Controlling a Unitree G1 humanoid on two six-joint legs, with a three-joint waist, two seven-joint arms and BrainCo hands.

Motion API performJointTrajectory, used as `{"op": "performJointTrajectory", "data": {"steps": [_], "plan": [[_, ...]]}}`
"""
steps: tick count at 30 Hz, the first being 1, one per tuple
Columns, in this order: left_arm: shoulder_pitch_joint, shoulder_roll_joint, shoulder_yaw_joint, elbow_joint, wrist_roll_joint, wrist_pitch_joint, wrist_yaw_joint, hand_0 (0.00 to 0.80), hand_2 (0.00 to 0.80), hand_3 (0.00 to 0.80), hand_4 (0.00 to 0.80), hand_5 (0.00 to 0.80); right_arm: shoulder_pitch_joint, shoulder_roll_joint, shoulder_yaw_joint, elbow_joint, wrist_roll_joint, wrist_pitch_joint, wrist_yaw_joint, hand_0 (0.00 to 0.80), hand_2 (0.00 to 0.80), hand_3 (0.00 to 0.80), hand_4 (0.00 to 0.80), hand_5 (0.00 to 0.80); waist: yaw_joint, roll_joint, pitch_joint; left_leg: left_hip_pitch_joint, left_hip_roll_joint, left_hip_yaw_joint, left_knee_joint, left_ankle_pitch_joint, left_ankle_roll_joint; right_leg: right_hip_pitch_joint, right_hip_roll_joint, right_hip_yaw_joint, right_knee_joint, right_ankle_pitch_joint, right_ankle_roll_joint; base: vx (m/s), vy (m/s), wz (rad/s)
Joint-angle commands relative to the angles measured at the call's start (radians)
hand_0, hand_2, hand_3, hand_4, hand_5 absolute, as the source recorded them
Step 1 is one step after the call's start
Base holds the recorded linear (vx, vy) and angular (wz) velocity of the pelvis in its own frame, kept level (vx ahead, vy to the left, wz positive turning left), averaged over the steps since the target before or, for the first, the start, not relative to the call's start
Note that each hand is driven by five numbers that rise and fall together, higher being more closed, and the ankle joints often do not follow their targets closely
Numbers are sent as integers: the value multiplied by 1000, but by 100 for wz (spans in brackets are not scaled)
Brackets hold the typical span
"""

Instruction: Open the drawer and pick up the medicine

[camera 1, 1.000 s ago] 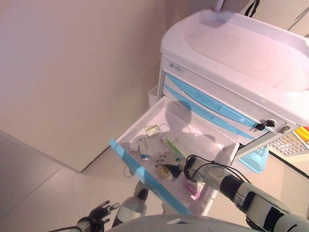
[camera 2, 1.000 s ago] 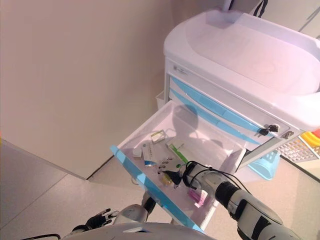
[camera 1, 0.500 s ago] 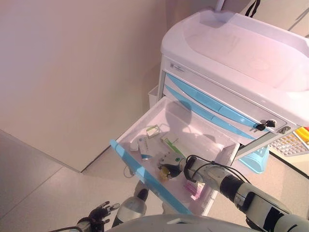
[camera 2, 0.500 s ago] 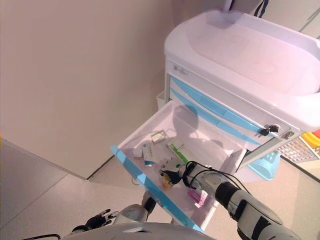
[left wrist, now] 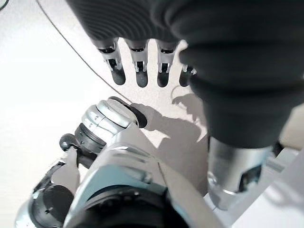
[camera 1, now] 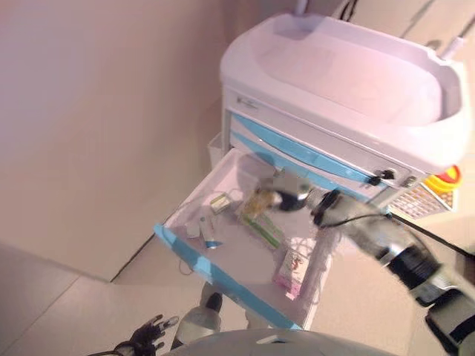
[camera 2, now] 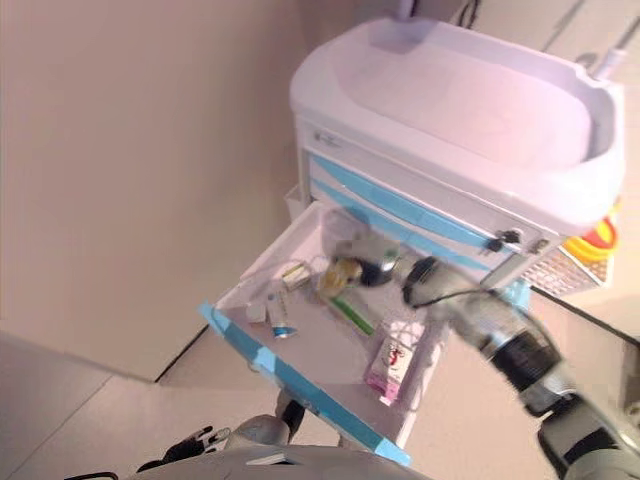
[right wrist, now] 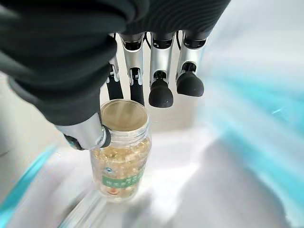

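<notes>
The medicine bottle point(right wrist: 122, 161) is clear, full of yellow capsules, with a gold lid and a green label. My right hand point(camera 1: 288, 196) is shut on it, with the thumb point(right wrist: 88, 135) on one side of the lid and the fingers point(right wrist: 160, 90) behind. It holds the bottle point(camera 1: 257, 201) above the middle of the open drawer point(camera 1: 215, 273), which has a light-blue front. My left hand point(camera 1: 149, 334) hangs low by the floor, its fingers point(left wrist: 137, 71) straight and holding nothing.
In the drawer lie a pink box point(camera 1: 291, 271), a green box point(camera 1: 262, 231), a small tube point(camera 1: 208, 235) and a small pack point(camera 1: 218, 202). The white cart point(camera 1: 349, 81) has more blue drawers and keys point(camera 1: 382, 176) in a lock. A wall stands to the left.
My right hand has risen from the drawer's front part with the bottle in it and moved towards the cart. The camera has also shifted.
</notes>
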Motion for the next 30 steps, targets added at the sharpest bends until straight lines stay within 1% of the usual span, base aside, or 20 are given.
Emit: {"op": "performJointTrajectory", "data": {"steps": [1, 4, 6, 8, 10, 13, 14, 15, 16, 18, 21, 25, 30], "plan": [[-40, 5, 19, 62, -43, -36, -14, 0, 0, 0, 0, 0, -137, -55, -123, -86, 269, 16, -80, 800, 800, 800, 800, 800, -25, -13, -22, 31, -57, 14, -2, -103, 50, -25, -8, 31, 21, 71, 52, 49, 43, -26], [-34, 2, 19, 76, -47, -43, -26, 0, 0, 0, 0, 0, -201, -99, -242, -66, 429, 53, -185, 800, 800, 800, 800, 800, -39, -10, -32, 45, -55, 32, -1, -112, 51, -20, -7, 45, 24, 66, 50, 53, 55, -20], [-34, 1, 13, 82, -49, -38, -30, 0, 0, 0, 0, 0, -231, -115, -284, -39, 483, 77, -223, 800, 800, 800, 800, 800, -45, -7, -36, 52, -56, 38, 0, -117, 52, -16, -8, 51, 25, 63, 50, 50, 53, -8], [-35, 5, 3, 82, -49, -27, -34, 0, 0, 0, 0, 0, -271, -136, -296, 3, 541, 112, -243, 800, 800, 800, 800, 800, -46, -5, -39, 58, -58, 39, 2, -120, 53, -12, -9, 54, 25, 62, 49, 46, 44, 2], [-36, 7, -8, 79, -50, -15, -33, 0, 0, 0, 0, 0, -315, -146, -279, 65, 538, 156, -252, 800, 800, 800, 800, 800, -44, -5, -40, 63, -60, 38, 4, -122, 53, -6, -10, 54, 23, 62, 48, 52, 38, 1], [-37, 15, -28, 68, -51, 2, -25, 0, 0, 0, 0, 0, -390, -169, -222, 191, 511, 221, -254, 800, 800, 800, 800, 800, -35, -11, -40, 69, -62, 33, 6, -123, 53, 2, -14, 49, 21, 61, 47, 52, 25, 5], [-38, 19, -34, 66, -53, 9, -24, 0, 0, 0, 0, 0, -414, -181, -200, 234, 508, 227, -265, 800, 800, 800, 800, 800, -31, -12, -40, 70, -63, 30, 6, -123, 53, 5, -14, 46, 19, 62, 46, 56, 15, 14], [-42, 24, -41, 63, -52, 19, -21, 0, 0, 0, 0, 0, -446, -191, -176, 279, 464, 237, -268, 800, 800, 800, 800, 800, -26, -15, -40, 72, -64, 27, 6, -122, 52, 9, -15, 41, 19, 62, 47, 60, 7, 17], [-44, 28, -51, 57, -51, 28, -16, 0, 0, 0, 0, 0, -486, -206, -134, 341, 407, 240, -264, 800, 800, 800, 800, 800, -17, -18, -39, 73, -66, 20, 7, -122, 52, 12, -17, 36, 19, 62, 47, 60, 4, 16], [-49, 37, -65, 48, -49, 46, -12, 0, 0, 0, 0, 0, -565, -227, -47, 419, 352, 253, -259, 800, 800, 800, 800, 800, -5, -20, -37, 74, -67, 12, 6, -120, 52, 17, -19, 27, 18, 61, 47, 45, 8, 10], [-48, 47, -81, 34, -50, 66, -4, 0, 0, 0, 0, 0, -664, -244, 81, 524, 305, 286, -204, 800, 800, 800, 800, 800, 11, -23, -32, 75, -69, 3, 7, -117, 51, 23, -20, 14, 18, 61, 46, 36, 18, 16], [-49, 59, -94, 25, -49, 83, 3, 0, 0, 0, 0, 0, -772, -235, 221, 677, 267, 311, -136, 800, 800, 800, 800, 800, 34, -30, -25, 77, -72, -12, 8, -116, 49, 37, -22, -2, 10, 62, 43, 41, 20, 15], [-53, 72, -107, 16, -58, 94, 3, 0, 0, 0, 0, 0, -887, -229, 349, 811, 247, 330, -40, 800, 800, 800, 800, 800, 52, -38, -18, 79, -74, -25, 7, -113, 47, 44, -22, -16, 8, 62, 40, 34, 11, 20]]}}
